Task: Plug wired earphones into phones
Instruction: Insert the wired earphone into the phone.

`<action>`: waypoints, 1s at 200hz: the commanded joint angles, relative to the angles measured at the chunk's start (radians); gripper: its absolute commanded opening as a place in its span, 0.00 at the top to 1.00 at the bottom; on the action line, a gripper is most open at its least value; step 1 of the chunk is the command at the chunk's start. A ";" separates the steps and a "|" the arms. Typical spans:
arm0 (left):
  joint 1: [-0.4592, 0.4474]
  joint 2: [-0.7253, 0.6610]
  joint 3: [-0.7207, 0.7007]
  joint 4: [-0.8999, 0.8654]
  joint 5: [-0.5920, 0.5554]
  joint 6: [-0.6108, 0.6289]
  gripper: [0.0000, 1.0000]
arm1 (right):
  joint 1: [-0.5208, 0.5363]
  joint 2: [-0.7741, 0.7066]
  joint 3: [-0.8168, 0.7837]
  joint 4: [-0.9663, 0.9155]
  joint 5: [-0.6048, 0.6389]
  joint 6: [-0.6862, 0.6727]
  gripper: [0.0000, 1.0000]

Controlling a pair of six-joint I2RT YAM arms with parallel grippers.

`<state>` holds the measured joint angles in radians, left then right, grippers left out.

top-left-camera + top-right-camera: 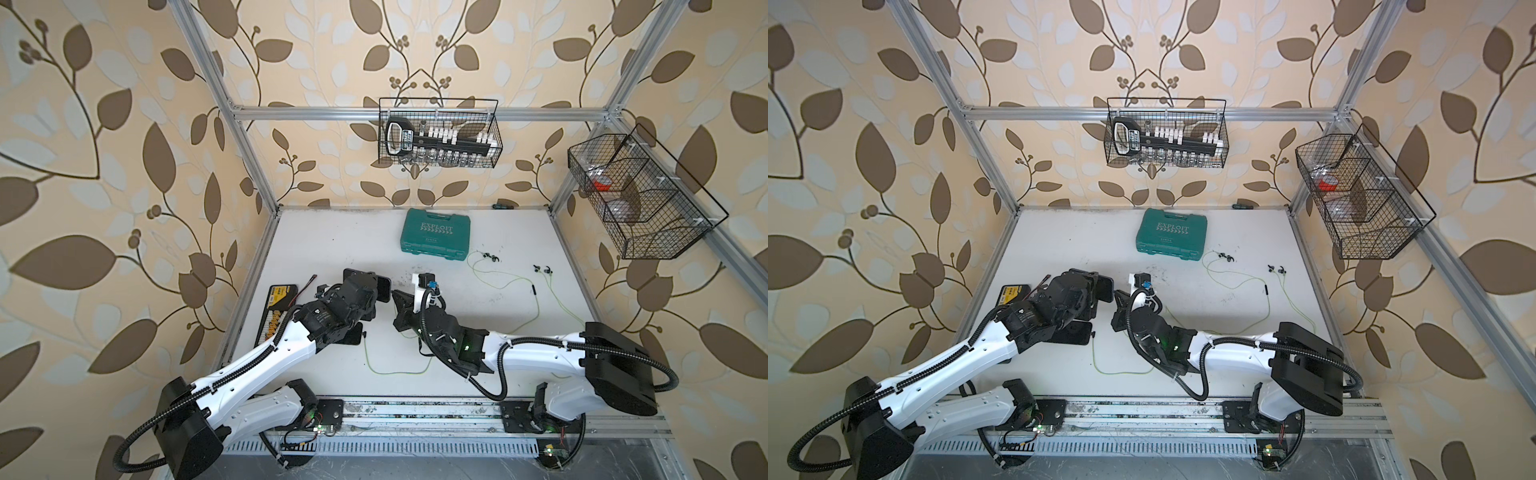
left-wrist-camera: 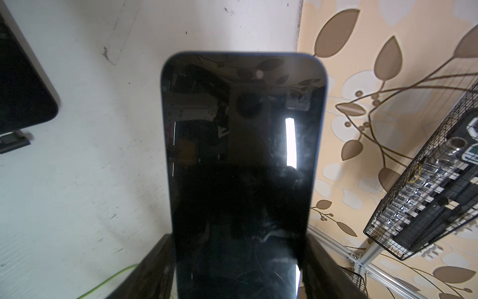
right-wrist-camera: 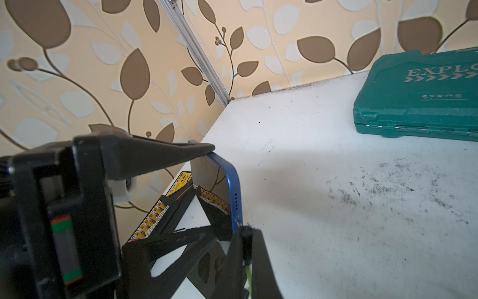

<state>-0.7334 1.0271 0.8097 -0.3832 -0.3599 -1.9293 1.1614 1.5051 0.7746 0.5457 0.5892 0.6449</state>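
Insertion step, one handset.

The left jaws are spread wide across the phone, clamping its two long sides. They hold it up off the surface with the glass facing the wrist camera. My reading of why: gripping by the sides leaves the blue end edge, with its row of holes, bare and turned toward the right arm.

The right jaws are pinched fully closed on the small black plug, and the yellow-green cable drops out below them. Pinching the plug body rather than the limp cable gives me a stiff axis to push along. The plug tip sits at the blue edge, touching or just short of it. I cannot tell whether it is seated.

The second phone lies flat under the left arm, with a cable loop beside it. I cannot tell whether that one is connected. The other earbuds lie well apart, on the right arm's side.

In my judgement the next push needs fine alignment, because a skewed plug would skid along the frame.
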 commanded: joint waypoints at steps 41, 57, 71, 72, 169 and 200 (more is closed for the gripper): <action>-0.023 -0.035 0.007 0.063 0.043 -0.016 0.63 | 0.028 0.043 0.064 -0.033 0.065 -0.034 1.00; -0.023 -0.035 0.004 0.068 0.046 -0.022 0.63 | 0.032 0.057 0.076 -0.055 0.106 -0.043 1.00; -0.023 -0.035 0.000 0.072 0.051 -0.029 0.63 | 0.032 0.068 0.085 -0.059 0.117 -0.045 1.00; -0.023 -0.034 0.000 0.073 0.051 -0.030 0.63 | 0.032 0.069 0.084 -0.057 0.115 -0.047 1.00; -0.023 -0.047 -0.022 0.084 0.067 -0.033 0.63 | 0.018 0.013 0.028 0.052 -0.090 -0.057 1.00; -0.023 -0.049 -0.020 0.089 0.076 -0.031 0.63 | 0.010 0.046 0.068 -0.001 -0.082 -0.056 1.00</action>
<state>-0.7322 1.0080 0.7799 -0.3901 -0.3702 -1.9652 1.1748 1.5383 0.7990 0.5480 0.5728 0.5934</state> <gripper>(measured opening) 0.703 0.050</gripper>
